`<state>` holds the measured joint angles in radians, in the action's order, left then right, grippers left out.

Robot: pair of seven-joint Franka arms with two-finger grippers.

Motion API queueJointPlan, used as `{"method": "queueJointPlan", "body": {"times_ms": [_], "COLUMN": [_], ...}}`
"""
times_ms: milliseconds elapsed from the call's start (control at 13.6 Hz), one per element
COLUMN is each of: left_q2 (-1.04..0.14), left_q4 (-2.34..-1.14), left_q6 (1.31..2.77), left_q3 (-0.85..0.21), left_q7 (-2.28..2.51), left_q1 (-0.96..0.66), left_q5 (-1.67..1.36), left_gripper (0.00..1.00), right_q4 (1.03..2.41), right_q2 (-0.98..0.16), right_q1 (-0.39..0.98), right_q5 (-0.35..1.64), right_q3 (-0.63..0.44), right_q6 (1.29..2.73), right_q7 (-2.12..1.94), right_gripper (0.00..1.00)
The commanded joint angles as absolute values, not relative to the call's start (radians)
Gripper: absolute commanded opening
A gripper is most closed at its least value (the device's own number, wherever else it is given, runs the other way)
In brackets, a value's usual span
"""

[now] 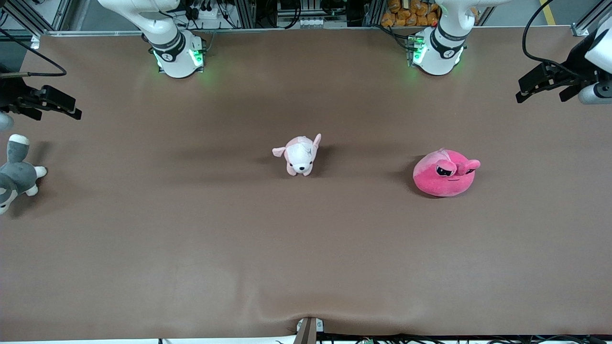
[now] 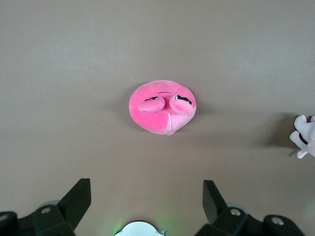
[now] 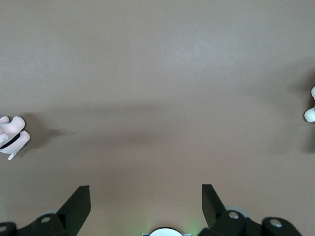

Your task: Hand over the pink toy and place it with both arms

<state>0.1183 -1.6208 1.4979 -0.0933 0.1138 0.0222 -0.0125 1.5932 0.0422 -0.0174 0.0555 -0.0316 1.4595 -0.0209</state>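
pink toy (image 1: 444,173): sat on the brown table (image 1: 191,239) toward the left arm's end, upright, sleepy eyes facing the front camera; nothing touched it. In the left wrist view (image 2: 162,106) it lay out ahead of the fingers, well apart from them.
left gripper (image 1: 545,86): hung in the air over the table's edge at the left arm's end, fingers (image 2: 76,199) spread wide, nothing between them.
right gripper (image 1: 52,105): hung over the table's edge at the right arm's end, fingers (image 3: 78,201) spread wide, empty.
both arms: waiting, bases along the edge farthest from the front camera.
puppy plush (image 1: 300,155): pale pink and white, mid-table, well apart from the pink toy.
grey-and-white plush (image 1: 16,172): at the right arm's end, partly cut off by the view's edge, nearer the front camera than the right gripper's spot.
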Motion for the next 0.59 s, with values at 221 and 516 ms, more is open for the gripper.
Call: {"method": "queueJointPlan", "body": {"times_ms": [221,516], "left_q2": [0.1,0.078], "left_q4": [-1.582,-1.563], "left_q6": [1.471,1.457], "left_q3": [-0.1,-0.095], "left_q7": [0.101,0.094], "left_q1": [0.015,0.026], "left_q5": [0.064,0.083], "left_gripper": [1.0,1.0], "right_q4": [1.615,1.615], "right_q2": [0.064,0.069], "right_q1": [-0.018,-0.015], "right_q5": [0.049,0.051], "right_q3": [-0.025,-0.023], "right_q6": [1.459,1.456], "right_q7": [-0.029,-0.029], "right_gripper": [1.0,1.0]}}
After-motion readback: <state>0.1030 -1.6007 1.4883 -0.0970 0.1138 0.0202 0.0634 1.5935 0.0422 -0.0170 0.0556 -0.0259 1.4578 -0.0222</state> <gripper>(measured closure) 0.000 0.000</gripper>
